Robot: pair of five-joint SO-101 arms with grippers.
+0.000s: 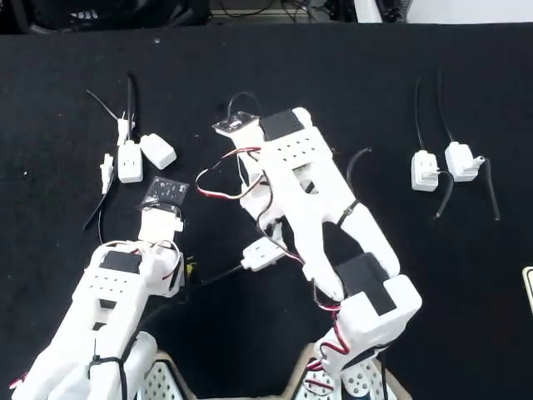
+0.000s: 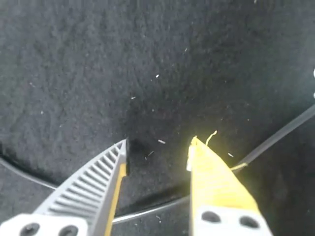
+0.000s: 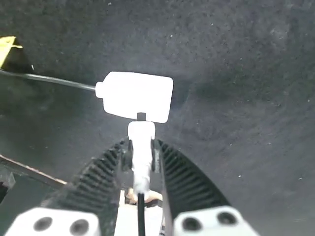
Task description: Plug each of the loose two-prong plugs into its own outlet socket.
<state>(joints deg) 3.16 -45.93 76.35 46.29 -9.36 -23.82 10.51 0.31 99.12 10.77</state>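
Right end effector (image 3: 141, 147) is clenched on a white plug (image 3: 141, 132), fingers on both sides of its body, its black cord running back between them. The plug's front end meets the face of a white socket (image 3: 136, 97) lying flat on the black table (image 1: 350, 75). A short dark bit shows at the joint; can't tell how deep it sits. The socket's cable (image 3: 49, 80) leaves from its side. In the high view that socket lies mid-table just beside the right arm, with the cable trailing toward the left arm.

Left end effector (image 2: 157, 153) is released, jaws spread, holding nothing, low over the cloth with the cable passing just by its tips. One finger (image 2: 211, 182) is yellow.

On the left side of the table in the high view, an upright block (image 1: 129, 160) and a tilted block (image 1: 158, 151) lie just beside each other. A small loose plug (image 1: 107, 171) is near them, among thin black cords. On the right side, an inner block (image 1: 425, 170) and an outer block (image 1: 460, 161) lie side by side, each with a black cord, well apart from both arms.
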